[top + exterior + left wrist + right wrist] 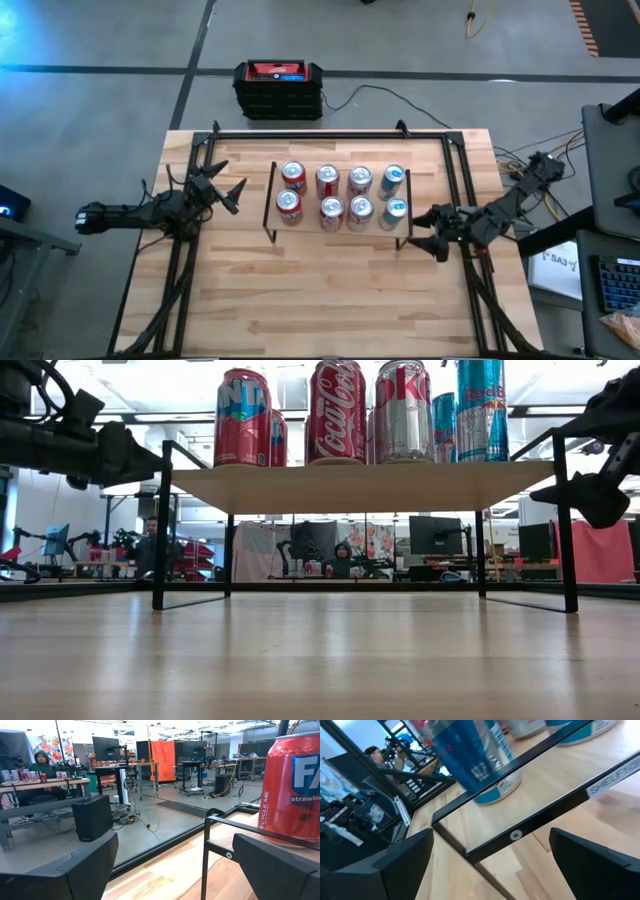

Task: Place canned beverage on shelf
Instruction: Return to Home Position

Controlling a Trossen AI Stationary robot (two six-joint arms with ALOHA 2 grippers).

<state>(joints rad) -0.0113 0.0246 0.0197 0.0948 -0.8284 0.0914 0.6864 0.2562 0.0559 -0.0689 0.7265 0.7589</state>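
Eight aluminium beverage cans (331,210) standing in two rows on low light-wood black-legged shelf (340,232). My left end effector (232,193) and right end effector (428,232) flank shelf, both spread wide, empty. Left still; right moving, close to shelf's right end.

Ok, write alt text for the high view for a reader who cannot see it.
Seen from above, eight cans stand in two rows of four on the shelf on the wooden table. The open left gripper sits off the shelf's left end, the open right gripper off its right end.
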